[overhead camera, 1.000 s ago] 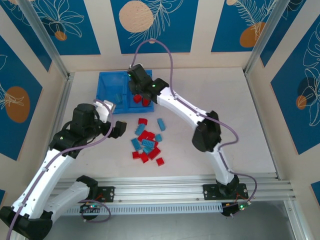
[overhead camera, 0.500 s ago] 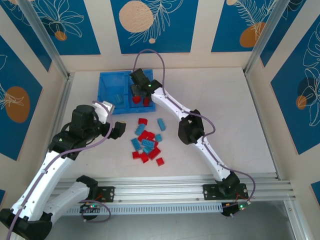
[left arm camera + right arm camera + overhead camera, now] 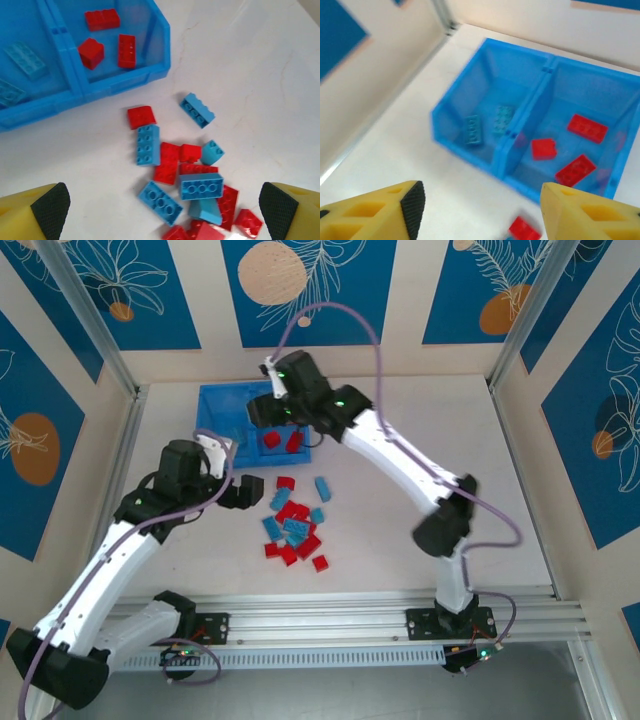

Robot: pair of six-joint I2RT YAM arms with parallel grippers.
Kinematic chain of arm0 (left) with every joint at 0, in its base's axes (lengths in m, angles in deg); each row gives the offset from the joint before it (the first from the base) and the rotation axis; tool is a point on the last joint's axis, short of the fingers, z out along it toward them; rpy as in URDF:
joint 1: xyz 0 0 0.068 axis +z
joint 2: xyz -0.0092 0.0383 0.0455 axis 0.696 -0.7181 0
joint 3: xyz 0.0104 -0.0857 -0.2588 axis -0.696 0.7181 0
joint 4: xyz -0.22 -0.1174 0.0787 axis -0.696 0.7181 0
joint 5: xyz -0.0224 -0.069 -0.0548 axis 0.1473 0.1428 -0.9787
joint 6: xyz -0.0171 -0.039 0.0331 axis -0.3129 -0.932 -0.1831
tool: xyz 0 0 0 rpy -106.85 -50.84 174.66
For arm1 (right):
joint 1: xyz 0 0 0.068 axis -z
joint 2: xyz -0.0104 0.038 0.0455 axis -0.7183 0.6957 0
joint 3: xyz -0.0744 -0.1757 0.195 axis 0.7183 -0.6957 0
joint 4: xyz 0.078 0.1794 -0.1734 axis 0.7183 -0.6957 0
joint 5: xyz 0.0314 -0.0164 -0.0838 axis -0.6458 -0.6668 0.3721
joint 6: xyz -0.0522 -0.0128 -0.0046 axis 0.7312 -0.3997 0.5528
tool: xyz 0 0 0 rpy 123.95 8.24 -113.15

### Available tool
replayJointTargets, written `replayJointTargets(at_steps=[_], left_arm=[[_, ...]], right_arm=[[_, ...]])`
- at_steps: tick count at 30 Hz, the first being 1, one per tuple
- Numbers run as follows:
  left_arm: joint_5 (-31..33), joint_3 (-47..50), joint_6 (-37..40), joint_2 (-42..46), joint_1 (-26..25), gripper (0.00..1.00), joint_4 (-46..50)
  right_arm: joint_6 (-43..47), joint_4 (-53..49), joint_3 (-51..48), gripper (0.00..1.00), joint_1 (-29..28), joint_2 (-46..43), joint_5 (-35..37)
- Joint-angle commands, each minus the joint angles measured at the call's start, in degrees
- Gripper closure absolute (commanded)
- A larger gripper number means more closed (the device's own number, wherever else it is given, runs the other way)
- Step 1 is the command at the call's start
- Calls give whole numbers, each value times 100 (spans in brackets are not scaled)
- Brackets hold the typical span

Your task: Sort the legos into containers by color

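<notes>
Red and light blue legos lie in a loose pile on the white table, also seen in the left wrist view. The blue bin stands behind the pile with two containers. Its left compartment holds two blue bricks. Three red bricks lie in the right compartment. My right gripper hovers over the bin, open with nothing between its fingers. My left gripper is wide open just left of the pile, above the table, also empty.
A lone red brick and a lone blue brick lie between the pile and the bin. Walls close the table at the left, back and right. Bare table stretches to the right of the pile.
My right gripper has opened and lifted up and back from the bin's right compartment. My left arm has shifted slightly right toward the pile, still open.
</notes>
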Motion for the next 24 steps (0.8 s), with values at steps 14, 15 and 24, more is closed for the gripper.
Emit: replayJointTargets(at_steps=[14, 15, 24], left_arm=[[-676, -316, -1089, -3397, -61, 10, -1239], [-755, -322, -1121, -3550, -57, 13, -1335], [-541, -414, -1167, -4646, -61, 40, -1564]], right_arm=[[-1279, 511, -5427, 1, 84, -3648, -1766], [-1340, 529, -5540, 1, 77, -3698, -1746], [-1389, 439, -5457, 1, 84, -3698, -1585]])
